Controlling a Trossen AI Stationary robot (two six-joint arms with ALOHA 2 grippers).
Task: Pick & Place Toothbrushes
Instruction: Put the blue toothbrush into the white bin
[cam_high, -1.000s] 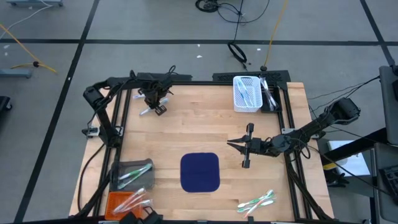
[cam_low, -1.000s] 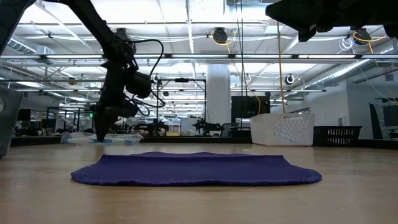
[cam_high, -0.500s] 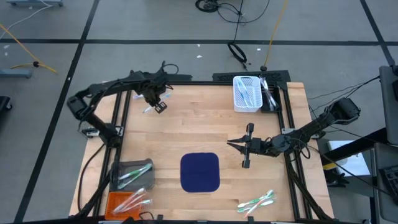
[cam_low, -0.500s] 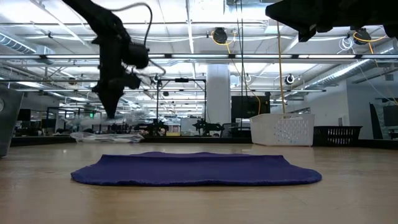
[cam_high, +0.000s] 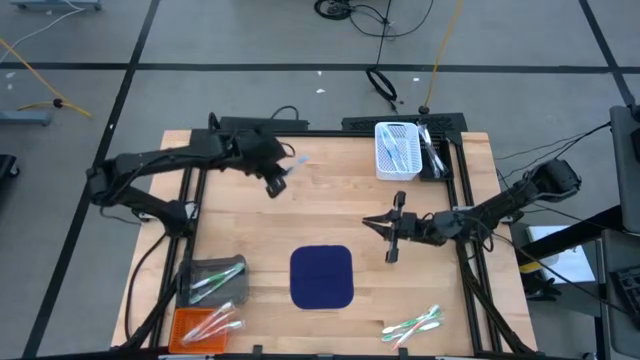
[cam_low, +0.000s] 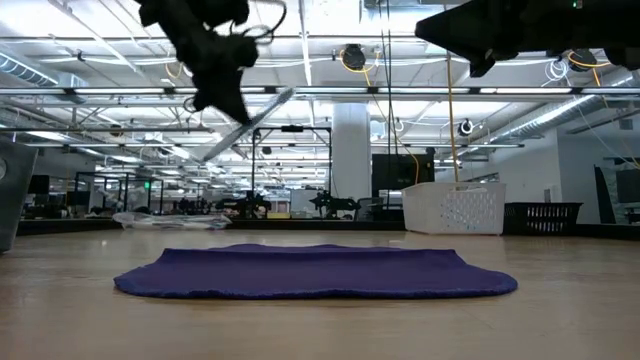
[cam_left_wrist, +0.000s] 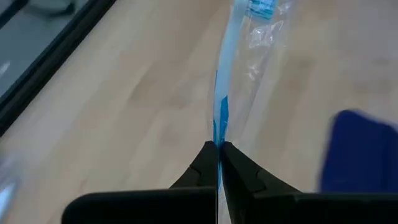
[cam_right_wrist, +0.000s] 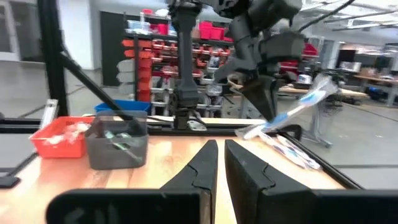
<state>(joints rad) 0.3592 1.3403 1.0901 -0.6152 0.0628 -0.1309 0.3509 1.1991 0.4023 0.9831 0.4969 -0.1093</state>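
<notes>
My left gripper (cam_high: 277, 180) has its jaws clamped on a wrapped blue-and-white toothbrush (cam_left_wrist: 222, 93), held in the air above the desk (cam_high: 330, 215), away from the navy mat (cam_high: 322, 276). My right gripper (cam_high: 383, 224) hovers beside the mat, jaws nearly closed, holding nothing.

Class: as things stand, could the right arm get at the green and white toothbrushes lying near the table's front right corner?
Probably yes: the right end effector holds nothing, and only bare wooden table separates it from the green and white toothbrushes.
</notes>
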